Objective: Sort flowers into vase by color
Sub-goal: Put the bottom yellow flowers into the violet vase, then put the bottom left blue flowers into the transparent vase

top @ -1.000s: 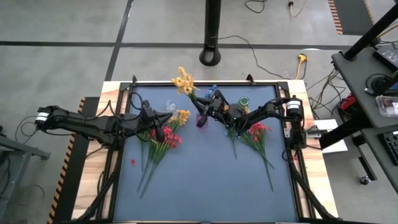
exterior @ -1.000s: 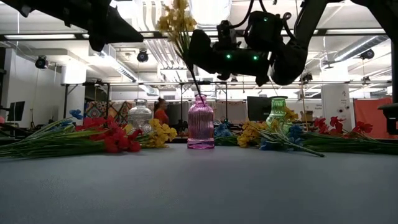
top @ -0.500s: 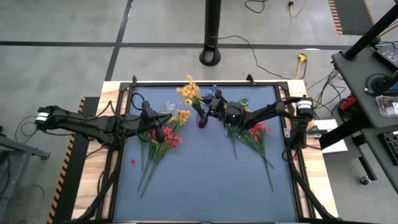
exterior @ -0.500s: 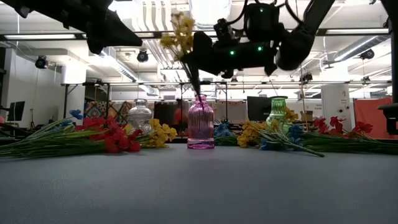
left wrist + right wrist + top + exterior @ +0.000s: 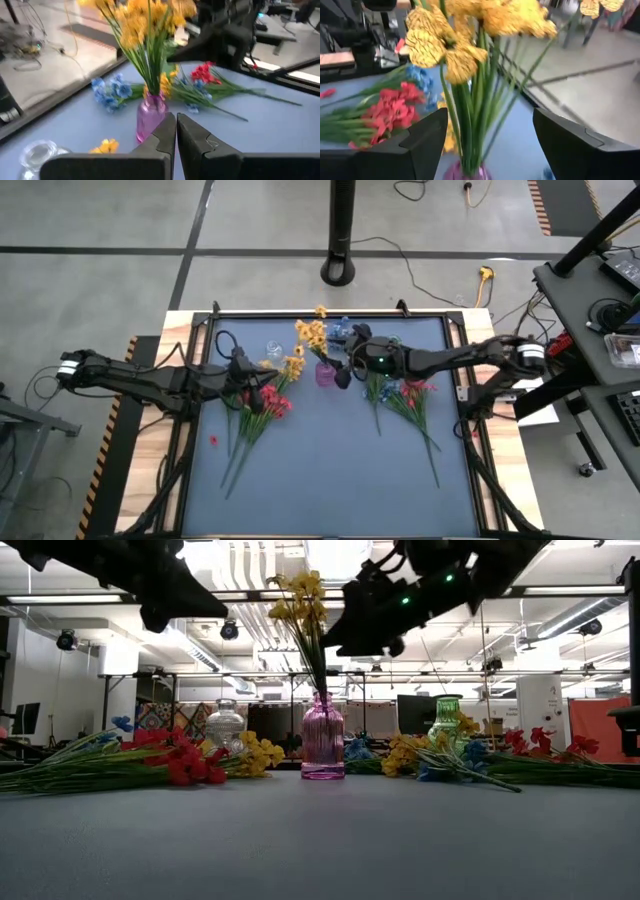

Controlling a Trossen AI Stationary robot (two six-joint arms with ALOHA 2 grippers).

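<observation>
From where I stand, everything arranges itself around the pink vase (image 5: 323, 736) near the back middle of the blue table (image 5: 330, 470). A bunch of yellow flowers (image 5: 300, 602) stands upright in its neck, stems down inside the glass.

Nearest me, to one side of the pink vase, a loose heap of red flowers (image 5: 170, 758) lies flat on the table with long green stems, and a few yellow blossoms (image 5: 258, 752) lie between that heap and the vase. On the other side lies a second pile of mixed flowers (image 5: 470, 760), red, blue and yellow.

Just above and beside the pink vase hangs the right gripper (image 5: 344, 372), its fingers (image 5: 427, 135) spread wide on either side of the yellow stems, touching none of them: released. The left gripper (image 5: 250, 380) hovers over the red heap, its fingers (image 5: 192, 135) pressed together and holding nothing.

Behind the pink vase stand a clear glass vase (image 5: 225, 726) and a green vase (image 5: 447, 722), one to each side of it.
</observation>
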